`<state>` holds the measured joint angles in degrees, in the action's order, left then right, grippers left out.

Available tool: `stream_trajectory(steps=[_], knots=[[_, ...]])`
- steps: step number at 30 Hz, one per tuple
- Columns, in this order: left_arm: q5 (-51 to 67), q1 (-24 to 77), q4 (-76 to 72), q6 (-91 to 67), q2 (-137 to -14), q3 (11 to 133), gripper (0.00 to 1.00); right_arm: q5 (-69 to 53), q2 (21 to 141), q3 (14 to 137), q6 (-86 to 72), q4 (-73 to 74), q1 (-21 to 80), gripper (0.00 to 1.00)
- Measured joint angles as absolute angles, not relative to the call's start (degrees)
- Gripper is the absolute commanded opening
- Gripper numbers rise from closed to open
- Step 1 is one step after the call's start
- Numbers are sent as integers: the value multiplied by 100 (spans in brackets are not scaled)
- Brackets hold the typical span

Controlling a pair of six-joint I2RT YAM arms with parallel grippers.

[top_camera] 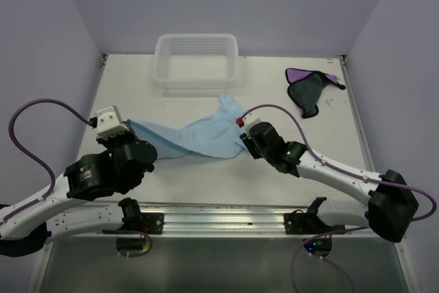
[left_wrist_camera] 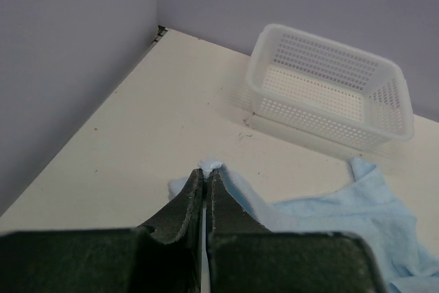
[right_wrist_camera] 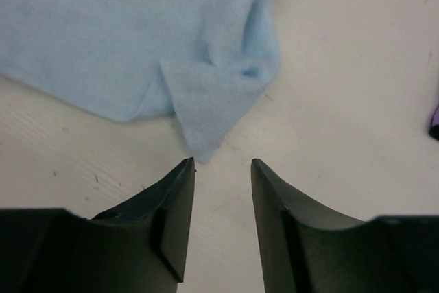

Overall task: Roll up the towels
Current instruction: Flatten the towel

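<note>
The light blue towel (top_camera: 199, 135) lies stretched and twisted across the middle of the table. My left gripper (left_wrist_camera: 207, 169) is shut on its left corner, a bit of blue towel (left_wrist_camera: 322, 214) poking out past the tips. My right gripper (right_wrist_camera: 223, 164) stands open just short of the blue towel's (right_wrist_camera: 137, 39) folded right corner, with nothing between its fingers. In the top view the right gripper (top_camera: 245, 141) sits at the cloth's right end. The purple towel (top_camera: 309, 87), dark side up, lies crumpled at the back right.
A white perforated basket (top_camera: 197, 60) stands at the back of the table, its front rim (left_wrist_camera: 322, 111) close behind the blue cloth. Purple walls enclose the table on three sides. A rail runs along the near edge.
</note>
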<state>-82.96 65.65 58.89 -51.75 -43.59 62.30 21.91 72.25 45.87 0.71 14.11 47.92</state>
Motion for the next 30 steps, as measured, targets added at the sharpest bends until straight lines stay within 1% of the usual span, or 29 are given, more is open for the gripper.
stream_trajectory(steps=[1,2,5,6,8,10,13,16,18,21,24,30], knots=[[-8296,6565,5874,-5164,-4281,6176,0,2152,6987,4300,30,1426,4783,48],[-8300,6565,5865,-5151,-4189,6117,0,2150,6735,4077,-5,1472,4764,48],[-8320,6565,5817,-5137,-4080,5992,0,2340,5778,3618,-193,1559,4716,48],[-8320,6565,5798,-5137,-4095,5961,0,2405,5612,3607,-244,1564,4700,47],[-8318,6565,5802,-5146,-4143,5916,0,2554,5457,3623,-366,1461,4678,41],[-8315,6565,5804,-5159,-4187,5900,0,2617,5551,3640,-480,1413,4670,39],[-8315,6565,5819,-5190,-4204,5881,0,2598,6119,3640,-617,1295,4670,39],[-8315,6565,5846,-5199,-4193,5881,0,2545,6799,3640,-696,1278,4670,40],[-8318,6565,5883,-5210,-4176,5881,0,2486,7050,3640,-757,1260,4670,41],[-8318,6565,5902,-5212,-4121,5881,0,2351,7234,3640,-862,1116,4670,46],[-8318,6565,5924,-5212,-4086,5881,0,2237,7360,3640,-996,934,4670,48],[-8318,6565,5948,-5212,-4093,5878,0,2134,7387,3588,-1304,637,4670,48]])
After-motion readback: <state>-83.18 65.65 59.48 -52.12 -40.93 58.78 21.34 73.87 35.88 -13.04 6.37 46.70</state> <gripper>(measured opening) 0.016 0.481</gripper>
